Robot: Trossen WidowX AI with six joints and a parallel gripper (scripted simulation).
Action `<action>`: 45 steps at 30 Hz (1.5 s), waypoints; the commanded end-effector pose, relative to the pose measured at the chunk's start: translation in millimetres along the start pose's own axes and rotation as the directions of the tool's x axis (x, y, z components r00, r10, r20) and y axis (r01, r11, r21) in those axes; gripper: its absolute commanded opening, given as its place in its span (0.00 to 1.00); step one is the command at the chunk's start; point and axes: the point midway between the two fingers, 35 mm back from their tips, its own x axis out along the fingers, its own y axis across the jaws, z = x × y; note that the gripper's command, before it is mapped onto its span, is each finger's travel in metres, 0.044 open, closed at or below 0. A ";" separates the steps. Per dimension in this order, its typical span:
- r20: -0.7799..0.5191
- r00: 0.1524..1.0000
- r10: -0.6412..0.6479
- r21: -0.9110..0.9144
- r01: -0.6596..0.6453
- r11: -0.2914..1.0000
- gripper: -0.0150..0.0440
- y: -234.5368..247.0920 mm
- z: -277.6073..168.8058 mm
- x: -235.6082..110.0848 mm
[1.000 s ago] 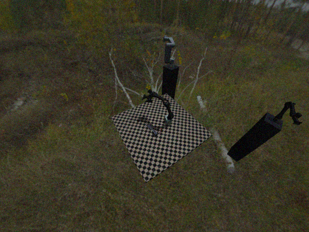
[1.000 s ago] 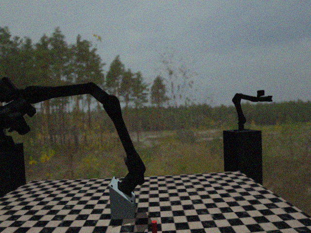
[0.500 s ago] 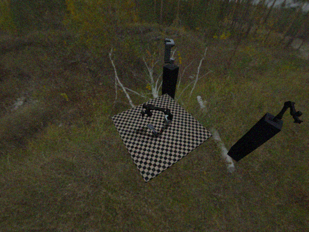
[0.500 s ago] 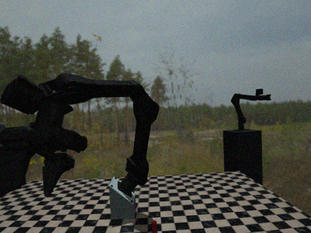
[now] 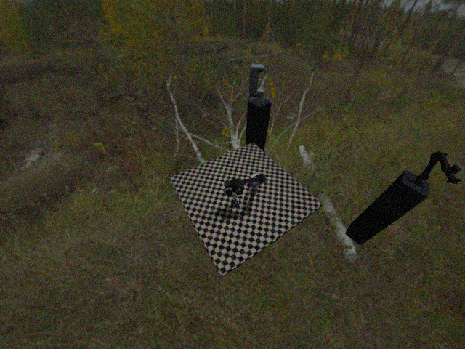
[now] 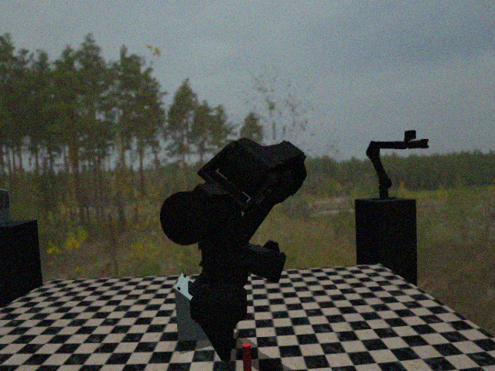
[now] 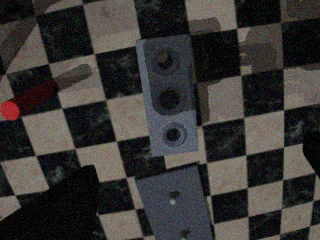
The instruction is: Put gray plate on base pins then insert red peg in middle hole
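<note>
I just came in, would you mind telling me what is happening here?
A single robot arm hangs over the checkered board, its gripper open and holding nothing. Below it the gray plate lies beside the base, not on its pins. The red peg stands apart, untouched.

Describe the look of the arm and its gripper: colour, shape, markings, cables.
The arm is black with a pale blue-gray mount, built of blocky, angular links with one round disc-shaped joint cap. A thin pale line edges one upper link. No cables or readable markings show in the dim light. The gripper appears only as two dark, plain fingers at the wrist view's edges.
</note>
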 end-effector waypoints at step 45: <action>-0.003 1.000 0.016 0.021 -0.016 1.000 1.00 5.7 2.7 123.8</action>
